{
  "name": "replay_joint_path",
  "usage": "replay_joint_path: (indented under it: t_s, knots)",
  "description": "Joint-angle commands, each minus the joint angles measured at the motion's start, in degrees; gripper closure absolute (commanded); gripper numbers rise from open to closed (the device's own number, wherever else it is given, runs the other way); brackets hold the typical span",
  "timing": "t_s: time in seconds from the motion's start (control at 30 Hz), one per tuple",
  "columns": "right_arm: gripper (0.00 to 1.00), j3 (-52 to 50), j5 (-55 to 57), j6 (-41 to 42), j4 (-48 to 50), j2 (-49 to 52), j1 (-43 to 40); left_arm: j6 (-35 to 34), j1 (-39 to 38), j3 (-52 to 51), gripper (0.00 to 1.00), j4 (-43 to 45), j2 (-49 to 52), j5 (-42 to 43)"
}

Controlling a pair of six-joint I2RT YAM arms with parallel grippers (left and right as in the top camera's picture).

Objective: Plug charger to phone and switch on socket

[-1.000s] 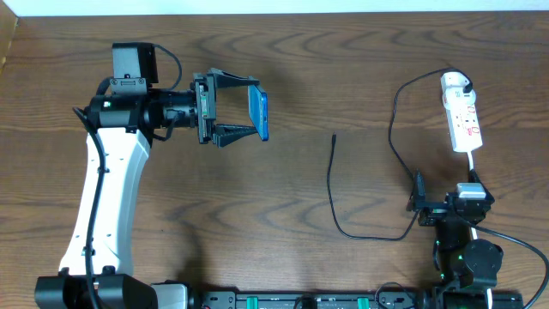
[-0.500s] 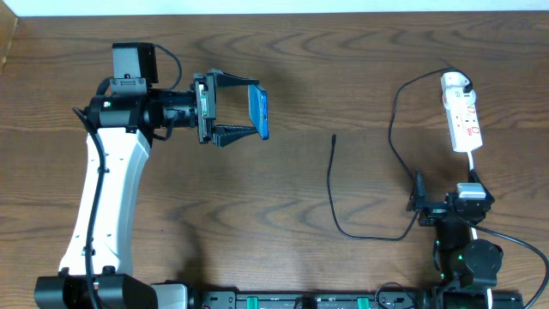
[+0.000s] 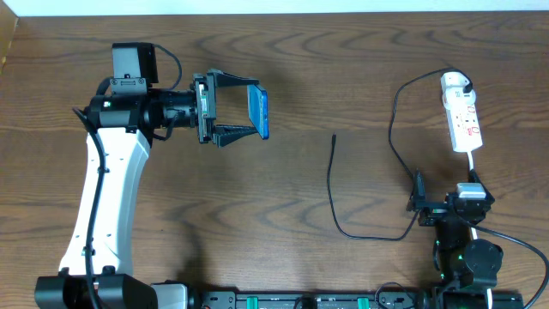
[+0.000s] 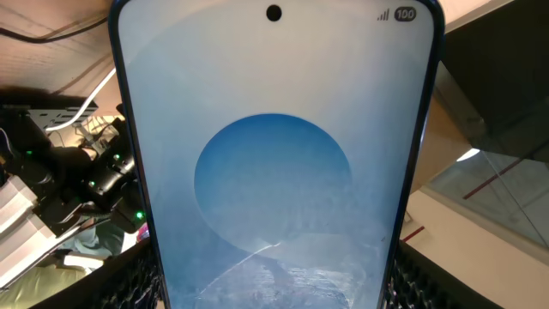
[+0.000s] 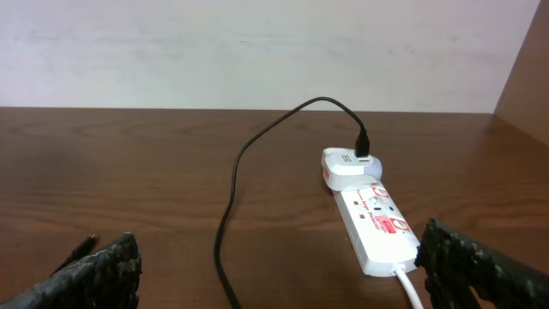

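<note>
My left gripper (image 3: 236, 110) is shut on the phone (image 3: 260, 112) and holds it on edge above the table's left half. The light-blue screen of the phone (image 4: 274, 172) fills the left wrist view, with a finger (image 4: 129, 283) pressed on each long side. The charger's black cable (image 3: 331, 184) lies on the table, its plug tip (image 3: 334, 137) free near the middle. Its white adapter head (image 5: 350, 167) sits in the far end of the socket (image 3: 463, 116). My right gripper (image 3: 444, 193) stands open just short of the socket (image 5: 373, 225), with nothing between its fingers (image 5: 480, 266).
The socket's white cord (image 5: 410, 287) runs back past my right finger. The cable (image 5: 230, 215) loops across the wood between my right fingers. A wall rises behind the table's far edge (image 5: 257, 108).
</note>
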Motion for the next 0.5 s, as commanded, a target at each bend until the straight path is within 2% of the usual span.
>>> replay_joint_path:
  t_s: [0.0,0.33,0.47]
  knots:
    - [0.01,-0.2,0.07,-0.68,-0.09,-0.37,-0.31,0.11,0.24,0.37,0.92,0.24,-1.29,1.42]
    - [0.01,-0.2,0.07,-0.68,-0.09,-0.37,-0.33,1.25,0.24,0.37,0.93,0.26,-1.29,1.38]
    - [0.01,-0.2,0.07,-0.66,1.03,-0.37,-0.31,4.61,0.24,0.37,0.93,0.26,-1.29,0.57]
